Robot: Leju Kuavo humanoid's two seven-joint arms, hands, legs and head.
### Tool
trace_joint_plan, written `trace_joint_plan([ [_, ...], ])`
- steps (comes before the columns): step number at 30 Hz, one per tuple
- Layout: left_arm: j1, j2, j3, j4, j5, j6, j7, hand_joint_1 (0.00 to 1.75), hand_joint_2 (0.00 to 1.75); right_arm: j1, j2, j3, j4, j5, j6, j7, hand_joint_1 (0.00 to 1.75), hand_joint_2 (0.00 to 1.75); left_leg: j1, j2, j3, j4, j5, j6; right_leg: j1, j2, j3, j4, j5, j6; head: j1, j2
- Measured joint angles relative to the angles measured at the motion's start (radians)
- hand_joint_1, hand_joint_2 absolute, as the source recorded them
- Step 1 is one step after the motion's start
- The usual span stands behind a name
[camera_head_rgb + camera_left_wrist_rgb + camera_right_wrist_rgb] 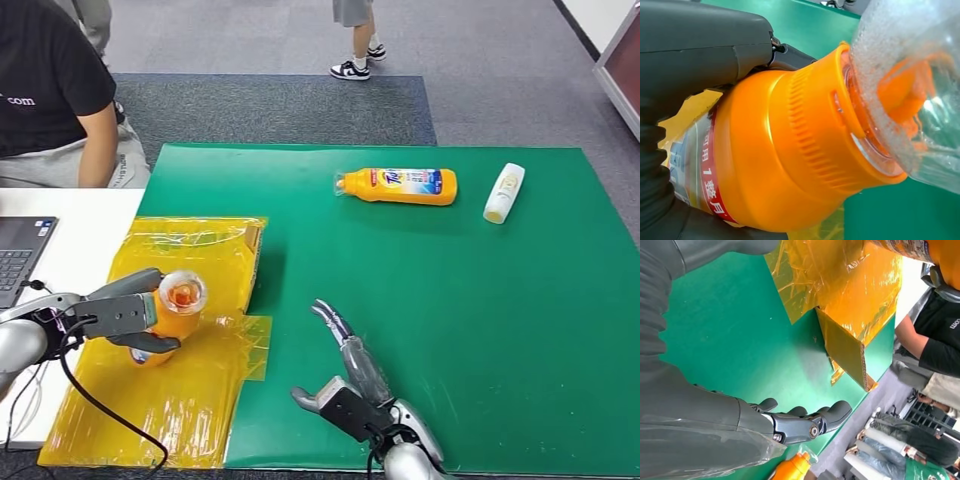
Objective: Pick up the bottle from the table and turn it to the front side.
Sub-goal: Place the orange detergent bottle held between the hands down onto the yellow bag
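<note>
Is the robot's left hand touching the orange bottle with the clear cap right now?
Touching. In the head view the left hand grips the orange bottle above the yellow sheet; the left wrist view shows a finger pressed against its orange shoulder.

A green table (453,330) carries a yellow taped cardboard box (189,300) at its left edge. Far across it lie an orange bottle (398,186) and, well apart, a white bottle (504,192), both on their sides.

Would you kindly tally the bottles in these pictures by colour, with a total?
Orange bottles: 2, one held in the left hand at, one lying on the green mat at
White bottles: 1
Total: 3
</note>
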Motion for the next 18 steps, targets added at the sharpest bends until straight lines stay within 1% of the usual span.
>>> trace_joint_plan([
  [4,-0.002,-0.009,-0.025,0.006,-0.015,0.014,-0.007,1.75,1.75,-0.007,0.004,0.001,0.008,-0.005,0.007,0.000,0.00,1.75,0.000,0.000,0.000,0.000,0.000,0.000,0.000,0.000,0.000,0.000,0.000,0.000,0.000,0.000],
  [11,-0.001,-0.054,-0.082,0.043,-0.033,0.033,-0.047,1.75,1.75,-0.025,0.011,0.012,0.023,-0.017,0.017,-0.001,0.00,1.75,0.000,0.000,0.000,0.000,0.000,0.000,0.000,0.000,0.001,0.000,0.000,0.000,0.000,0.000],
  [14,0.002,-0.076,-0.094,0.064,-0.031,0.038,-0.065,1.75,1.75,-0.029,0.011,0.020,0.027,-0.020,0.018,-0.002,0.00,1.75,0.000,-0.001,0.001,0.000,0.000,0.000,0.000,0.000,0.002,0.000,0.000,0.000,0.000,0.000],
  [18,0.002,-0.092,-0.098,0.089,-0.006,0.026,-0.077,1.75,1.75,-0.037,0.011,0.031,0.033,-0.025,0.020,-0.004,0.00,1.75,0.000,-0.001,0.003,0.000,0.000,0.000,0.000,-0.002,0.004,0.000,0.000,0.000,0.000,0.000],
])
